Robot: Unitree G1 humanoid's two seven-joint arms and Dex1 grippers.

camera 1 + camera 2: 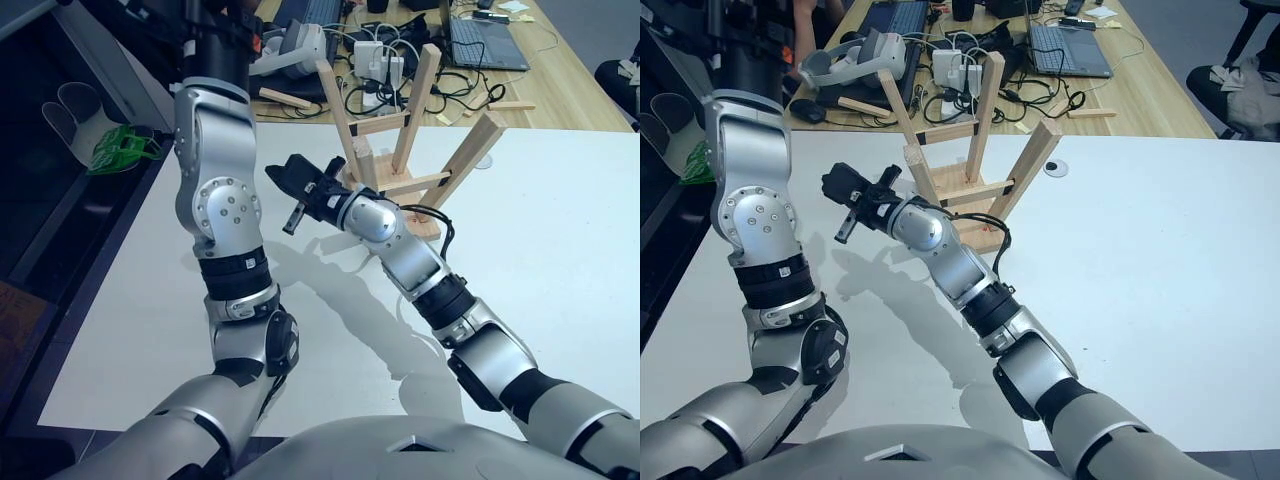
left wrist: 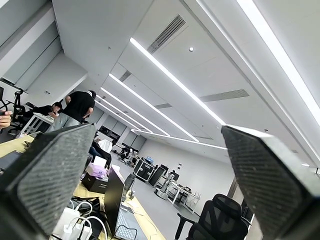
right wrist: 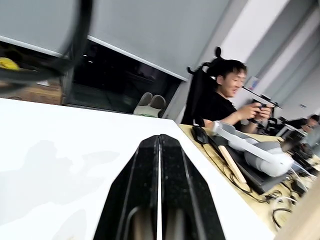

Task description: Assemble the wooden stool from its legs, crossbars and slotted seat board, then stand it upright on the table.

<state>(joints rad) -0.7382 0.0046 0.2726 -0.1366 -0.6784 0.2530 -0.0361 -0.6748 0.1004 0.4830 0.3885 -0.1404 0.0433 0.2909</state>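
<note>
The wooden stool (image 1: 410, 160) stands upside down at the far middle of the white table (image 1: 560, 250). Its seat board (image 1: 428, 226) lies on the table, and its legs (image 1: 476, 152) point up, joined by crossbars (image 1: 386, 122). My right gripper (image 1: 284, 179) hovers just left of the stool, apart from it. In the right wrist view its fingers (image 3: 145, 200) are pressed together with nothing between them. My left arm is raised high at the left. In the left wrist view my left gripper (image 2: 160, 185) points at the ceiling, its pads (image 2: 50, 170) wide apart and empty.
Behind the table is a wooden desk (image 1: 560, 95) with a laptop (image 1: 485, 45), cables, a headset (image 1: 855, 55) and loose wooden sticks (image 1: 285, 98). A green object (image 1: 122, 147) lies off the table's left edge. Bare white table stretches to the right and front.
</note>
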